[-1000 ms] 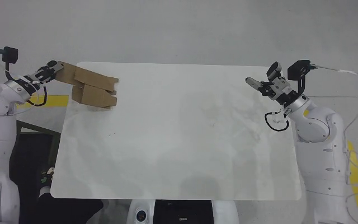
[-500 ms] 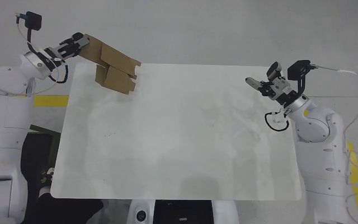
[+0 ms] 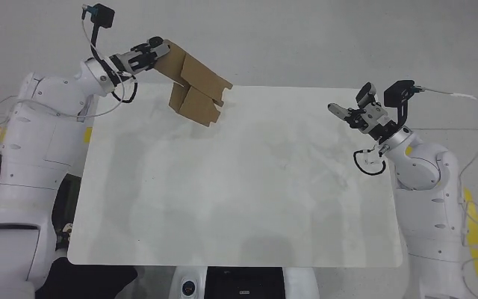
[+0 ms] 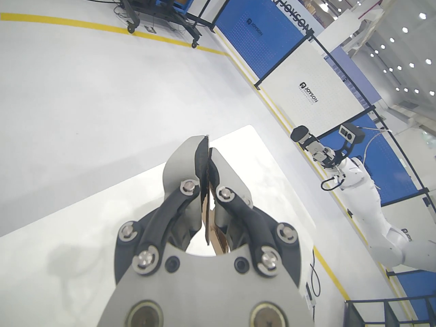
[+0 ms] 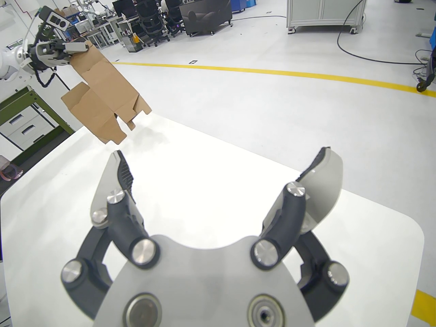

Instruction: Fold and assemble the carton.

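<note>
The left gripper [image 3: 160, 46] sits just past the table's [image 3: 246, 187] far left corner, off its edge. Its fingers are pinched tight on the top edge of the carton [image 3: 196, 90]. In the left wrist view the two grey metal fingers of this gripper [image 4: 207, 144] meet tip to tip, with black pads pressed on a thin strip of brown board [image 4: 206, 212]. The rest of the carton is hidden behind the gripper there, and the table [image 4: 102, 212] lies below.

The carton is a flat, unassembled piece of plain brown cardboard with a matte surface. It slopes down from the gripper across the table's far edge, near the far left corner. Straight creases split it into panels, and the low end breaks into short flaps with notches cut between them. In the right wrist view the carton [image 5: 102, 103] hangs in the air from the left gripper [image 5: 73, 47], one panel folded forward of the other, above the table's [image 5: 204, 178] far corner. A faint shadow lies on the white top beside it. Whether the inner faces are glued or loose is hard to make out.

The table top is white, smooth and slightly glossy, with rounded corners.

The right gripper [image 3: 349, 99] is by the table's right edge, close to the far right corner. Its fingers [image 5: 221, 156] are spread wide with nothing between them, showing curved metal shells and ribbed black pads
</note>
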Motion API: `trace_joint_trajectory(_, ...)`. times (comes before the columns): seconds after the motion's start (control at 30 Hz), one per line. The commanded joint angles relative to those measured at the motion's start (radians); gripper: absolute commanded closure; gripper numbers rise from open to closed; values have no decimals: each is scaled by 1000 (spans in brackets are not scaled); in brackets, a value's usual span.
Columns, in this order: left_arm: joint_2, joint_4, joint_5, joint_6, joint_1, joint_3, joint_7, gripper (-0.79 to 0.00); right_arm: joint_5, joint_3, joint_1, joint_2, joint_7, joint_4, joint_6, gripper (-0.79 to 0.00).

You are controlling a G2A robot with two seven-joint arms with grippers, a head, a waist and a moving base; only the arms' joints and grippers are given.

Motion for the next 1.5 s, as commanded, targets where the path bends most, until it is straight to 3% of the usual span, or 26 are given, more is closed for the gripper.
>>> trace_joint_trajectory(0.0,-7,-11,-8,-4,6,18,8,0,0,0,0,0,0,0,0,-785)
trace_joint_trajectory(0.43,-18,-81,-86,-84,76,18,3,0,7,-7,-8,-1,-1,-1,8,-785)
trace_joint_trajectory(0.53,-14,-100,-81,-140,91,4,-21,0,147,-40,-15,-6,0,33,6,-785)
trace_joint_trajectory(0.7,-8,-131,-96,-203,115,-11,-58,0,384,-120,37,-9,119,126,-43,-785)
trace_joint_trajectory(1.0,-1,-174,-130,-248,145,-27,-114,0,834,-305,156,-17,472,269,-108,-785)
trace_joint_trajectory(1.13,1,-198,-151,-250,156,-30,-138,0,939,-373,207,-20,586,313,-136,-785)
trace_joint_trajectory(1.47,8,-241,-226,-238,176,-52,-195,0,969,-550,278,-11,551,343,-171,-785)
